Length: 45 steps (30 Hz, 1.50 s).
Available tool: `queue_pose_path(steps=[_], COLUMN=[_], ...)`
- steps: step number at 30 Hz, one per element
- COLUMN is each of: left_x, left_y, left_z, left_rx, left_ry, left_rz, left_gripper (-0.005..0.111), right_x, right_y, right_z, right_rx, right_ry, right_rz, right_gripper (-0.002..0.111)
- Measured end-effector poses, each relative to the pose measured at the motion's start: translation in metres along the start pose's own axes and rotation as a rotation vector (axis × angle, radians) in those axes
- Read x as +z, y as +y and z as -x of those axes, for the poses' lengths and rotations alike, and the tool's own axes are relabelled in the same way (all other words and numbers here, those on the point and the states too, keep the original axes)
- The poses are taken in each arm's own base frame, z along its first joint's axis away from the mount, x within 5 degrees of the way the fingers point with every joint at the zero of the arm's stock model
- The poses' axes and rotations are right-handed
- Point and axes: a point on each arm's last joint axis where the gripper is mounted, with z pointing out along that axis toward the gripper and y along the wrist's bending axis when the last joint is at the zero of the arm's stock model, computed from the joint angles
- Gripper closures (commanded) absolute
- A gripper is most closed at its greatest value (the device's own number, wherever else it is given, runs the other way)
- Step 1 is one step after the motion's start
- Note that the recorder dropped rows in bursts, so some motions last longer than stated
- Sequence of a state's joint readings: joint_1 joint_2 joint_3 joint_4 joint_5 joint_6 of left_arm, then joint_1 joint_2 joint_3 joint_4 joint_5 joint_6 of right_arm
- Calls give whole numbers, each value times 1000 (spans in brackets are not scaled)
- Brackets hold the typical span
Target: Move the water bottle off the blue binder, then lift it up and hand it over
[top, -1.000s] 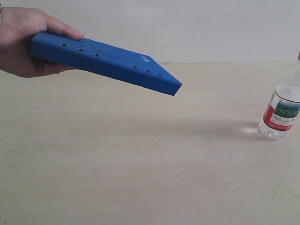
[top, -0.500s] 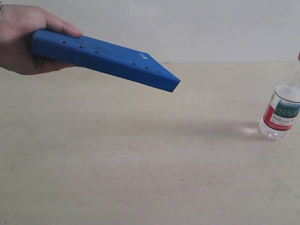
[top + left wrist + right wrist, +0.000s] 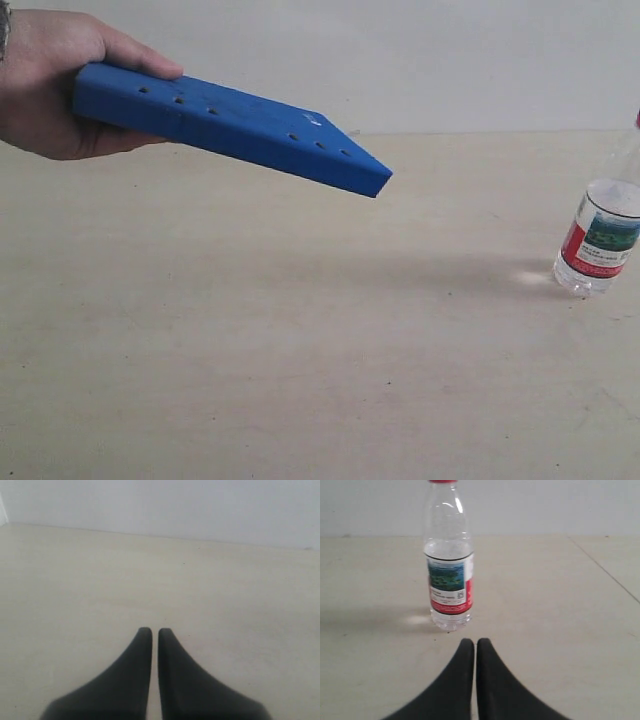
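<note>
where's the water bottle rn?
Water bottle stands upright on the table at the exterior view's far right, in front of the right hand, apart from the blue binder held aloft at left.

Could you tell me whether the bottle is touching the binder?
Apart. The exterior view shows the binder held in the air at left, the bottle standing on the table far right.

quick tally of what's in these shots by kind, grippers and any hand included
water bottle: 1
blue binder: 1
person's hand: 1
grippers: 2, the left gripper and the right gripper, both shut and empty
total: 5
</note>
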State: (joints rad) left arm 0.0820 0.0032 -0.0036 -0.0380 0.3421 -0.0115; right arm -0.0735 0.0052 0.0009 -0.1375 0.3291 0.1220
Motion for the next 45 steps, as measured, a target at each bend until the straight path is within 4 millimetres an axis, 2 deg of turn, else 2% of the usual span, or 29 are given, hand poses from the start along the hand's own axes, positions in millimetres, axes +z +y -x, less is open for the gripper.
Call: queue_pose_path(steps=[5, 45], left_x=[0, 0], left_y=[2, 2], left_z=[0, 0], left_rx=[-8, -6], left_ry=[-2, -2], left_rz=[31, 32], left_gripper=[102, 102], right_x=[0, 0], right_y=[3, 3], right_z=[0, 0], right_rx=[-11, -5], right_ry=[-1, -1], right_rz=[60, 61], right_gripper=[108, 108])
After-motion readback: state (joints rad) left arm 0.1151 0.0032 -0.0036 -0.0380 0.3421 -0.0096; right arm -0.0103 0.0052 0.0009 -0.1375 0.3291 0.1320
